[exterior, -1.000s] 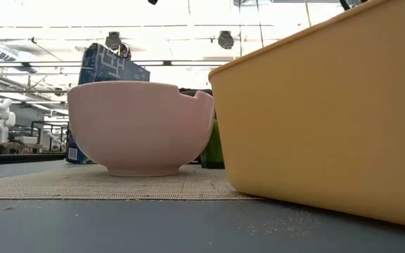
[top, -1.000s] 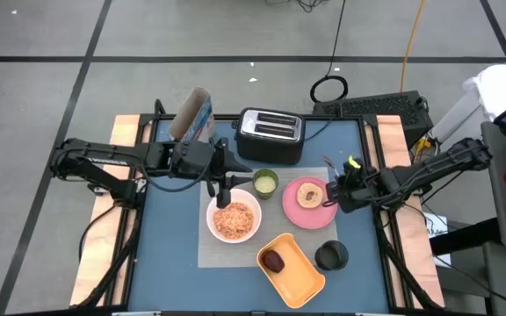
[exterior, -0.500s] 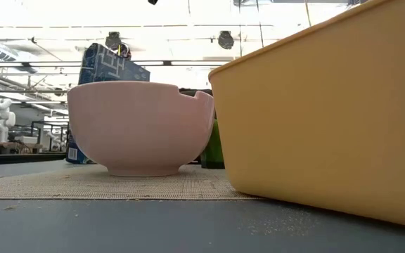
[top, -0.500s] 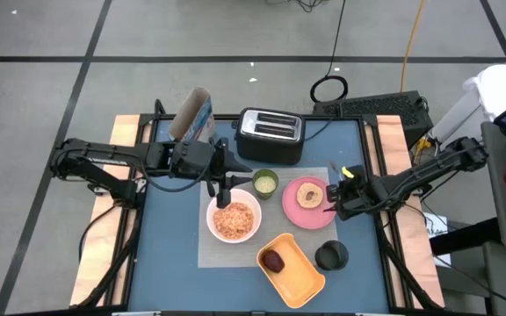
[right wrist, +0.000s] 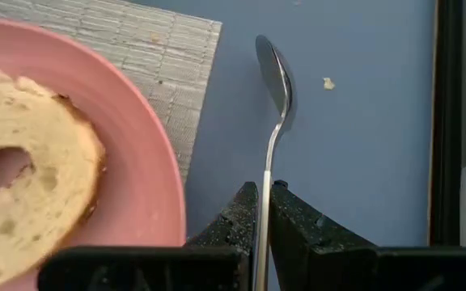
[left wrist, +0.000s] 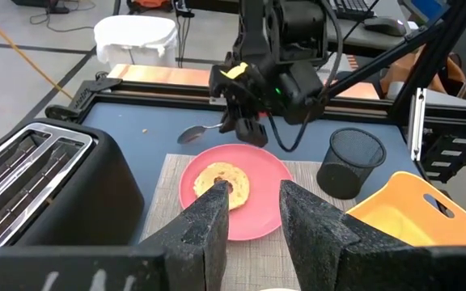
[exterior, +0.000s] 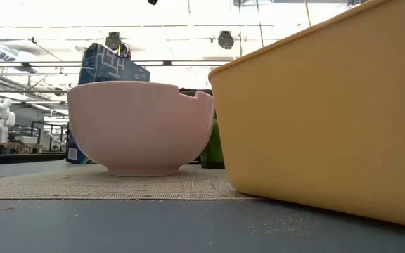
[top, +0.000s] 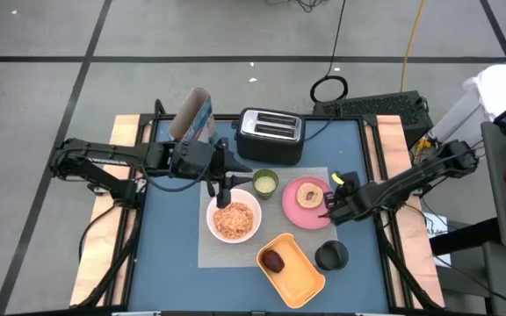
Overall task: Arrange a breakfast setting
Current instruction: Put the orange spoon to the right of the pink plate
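Observation:
The grey placemat (top: 227, 250) carries the white bowl (top: 234, 219) of cereal, the pale-green cup (top: 264, 183) and the pink plate (top: 308, 211) with the round toasted bread (top: 308, 194). My right gripper (top: 330, 204) stands at the plate's right rim, shut on a silver spoon (right wrist: 275, 73), which also shows in the left wrist view (left wrist: 194, 133). My left gripper (top: 226, 182) hovers open and empty just beyond the bowl, beside the cup. The low view shows the bowl (exterior: 140, 126) and the cup (exterior: 213, 147) standing on the mat. My right gripper pinches the spoon's thin handle (right wrist: 264, 187) between its two fingers. The fingers slant down from above, and the handle runs out forward along them. The spoon's bowl (right wrist: 273, 69) lies over the blue table right of the plate; whether it touches the table I cannot tell.
The black-and-silver toaster (top: 270, 134) and a cereal box (top: 193, 116) stand at the far side. The orange tray (top: 290, 268) with a dark item and a black cup (top: 331, 255) stand near the front right. The tray's wall (exterior: 329, 112) fills the low view's right.
My right gripper has gone toward the table's near edge and down along the plate's right rim, carrying the spoon, and has stayed shut on it.

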